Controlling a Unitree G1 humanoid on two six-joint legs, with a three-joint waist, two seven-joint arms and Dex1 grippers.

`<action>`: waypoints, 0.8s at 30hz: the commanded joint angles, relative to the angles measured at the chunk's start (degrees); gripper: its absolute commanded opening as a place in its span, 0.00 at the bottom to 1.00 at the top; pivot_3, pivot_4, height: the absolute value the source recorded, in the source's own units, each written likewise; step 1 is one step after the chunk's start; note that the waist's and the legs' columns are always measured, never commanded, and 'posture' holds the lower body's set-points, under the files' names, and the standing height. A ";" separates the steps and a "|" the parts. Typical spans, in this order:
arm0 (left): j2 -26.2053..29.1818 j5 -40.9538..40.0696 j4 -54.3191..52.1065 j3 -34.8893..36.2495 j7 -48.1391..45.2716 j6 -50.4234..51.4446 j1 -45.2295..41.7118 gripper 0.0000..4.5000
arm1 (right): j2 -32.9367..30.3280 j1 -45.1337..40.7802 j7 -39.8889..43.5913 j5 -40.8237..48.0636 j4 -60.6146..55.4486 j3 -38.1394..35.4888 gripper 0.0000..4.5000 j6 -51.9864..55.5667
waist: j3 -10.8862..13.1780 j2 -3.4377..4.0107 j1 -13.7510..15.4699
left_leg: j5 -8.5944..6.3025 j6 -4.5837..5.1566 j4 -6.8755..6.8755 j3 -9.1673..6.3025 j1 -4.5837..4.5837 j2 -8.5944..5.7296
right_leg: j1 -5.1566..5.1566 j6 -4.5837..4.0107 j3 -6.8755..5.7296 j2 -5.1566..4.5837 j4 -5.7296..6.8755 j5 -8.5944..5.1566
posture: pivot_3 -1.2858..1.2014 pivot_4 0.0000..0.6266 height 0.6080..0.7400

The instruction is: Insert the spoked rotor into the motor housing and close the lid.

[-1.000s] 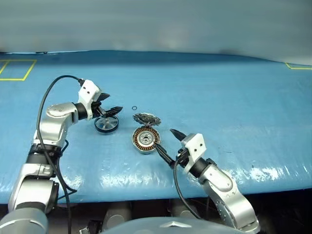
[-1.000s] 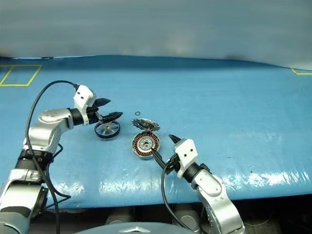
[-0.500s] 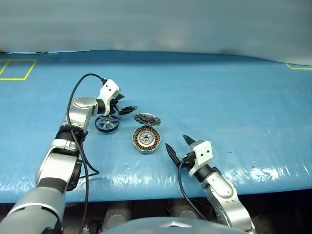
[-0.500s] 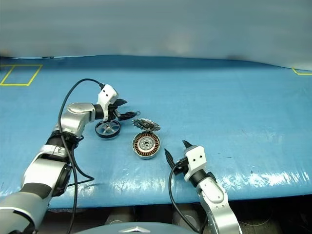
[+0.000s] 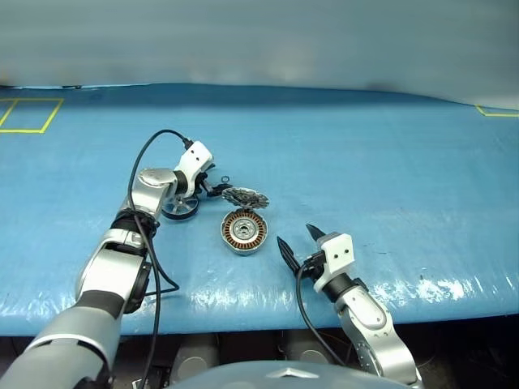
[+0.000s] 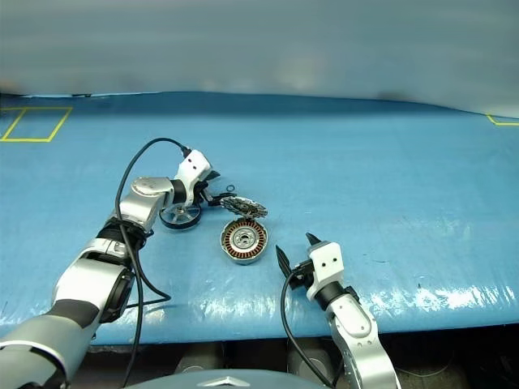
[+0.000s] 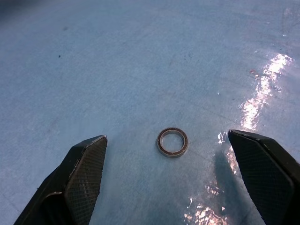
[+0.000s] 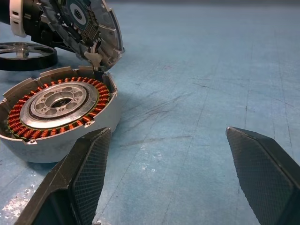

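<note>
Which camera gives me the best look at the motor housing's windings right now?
The right wrist view: the motor housing sits close, its copper windings and silver centre plain, with the lid standing open at its far edge. The head views show the housing from above, small, windings a brown ring. The left wrist view looks at a small ring instead.

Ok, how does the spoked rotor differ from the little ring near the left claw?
The spoked rotor is far larger than the small ring. The rotor has a hub and spokes inside a dark rim; the ring is a plain open band with nothing in its middle. The rotor sits partly behind the left arm, while the ring lies out ahead between the left claw's open fingers. Both lie flat and unheld on the blue table.
</note>
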 commanded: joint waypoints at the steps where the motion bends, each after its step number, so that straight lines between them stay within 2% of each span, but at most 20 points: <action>1: -0.68 0.73 1.17 0.33 1.11 -1.03 -1.88 1.00 | 0.43 -0.88 0.05 0.24 -0.62 0.17 0.92 0.15 | 0.00 0.00 0.04 | 0.00 0.00 0.00 -0.01 0.00 0.00 | 0.00 0.00 0.00 0.00 0.01 0.00 | 0.52 0.24 1.00; 22: -4.16 4.21 8.98 -0.72 6.86 -0.31 -4.85 1.00 | 1.19 -1.20 -0.47 -0.02 -0.56 0.67 0.92 0.96 | -0.02 -0.02 0.51 | 0.01 0.01 0.17 -0.05 0.13 -0.03 | 0.21 0.09 0.00 0.00 0.04 0.06 | 0.52 0.24 1.00; 24: -4.48 4.43 9.14 -0.71 7.26 -0.59 -4.70 0.92 | 1.25 -1.32 -0.56 -0.05 -0.32 0.67 0.93 0.96 | -0.04 -0.02 0.53 | 0.01 0.01 0.18 -0.05 0.18 -0.03 | 0.25 0.10 0.00 0.00 0.05 0.07 | 0.52 0.24 1.00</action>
